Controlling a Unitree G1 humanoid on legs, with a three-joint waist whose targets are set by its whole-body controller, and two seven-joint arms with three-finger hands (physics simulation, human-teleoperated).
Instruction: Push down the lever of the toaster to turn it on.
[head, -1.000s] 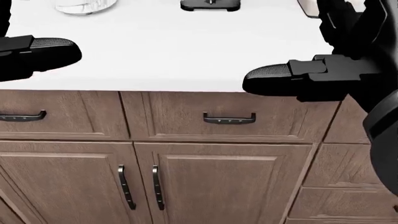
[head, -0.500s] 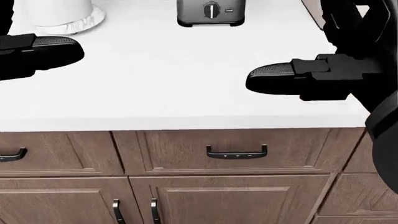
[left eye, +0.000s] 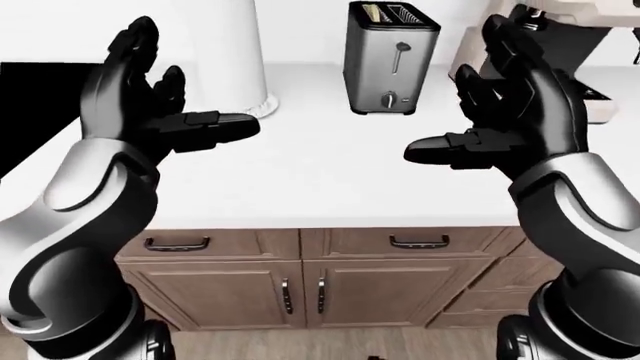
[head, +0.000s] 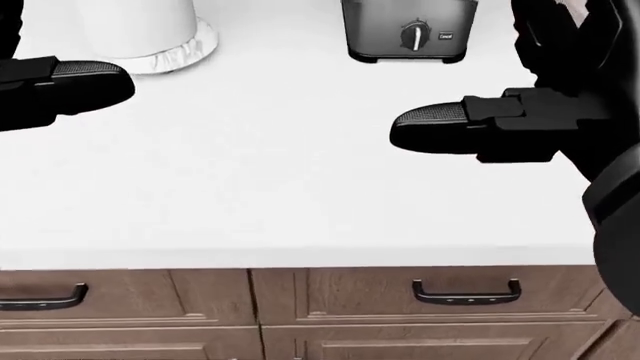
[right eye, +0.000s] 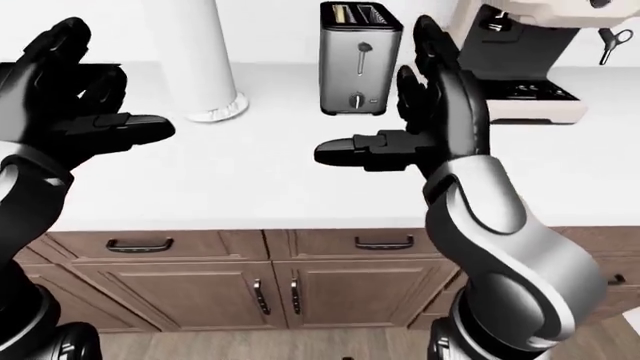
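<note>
Toaster (left eye: 391, 64) stood upright at the far edge of the white surface (left eye: 320, 180), its lever (left eye: 399, 49) raised on the side facing the robot. Both hands hovered above the surface, well short of it, left hand (left eye: 150, 105) and right hand (left eye: 515, 112) each with fingers spread wide, holding nothing.

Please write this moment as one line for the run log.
phase: approach | toaster: upright on counter, lever up, untouched | left hand: open, raised | right hand: open, raised, short of toaster
</note>
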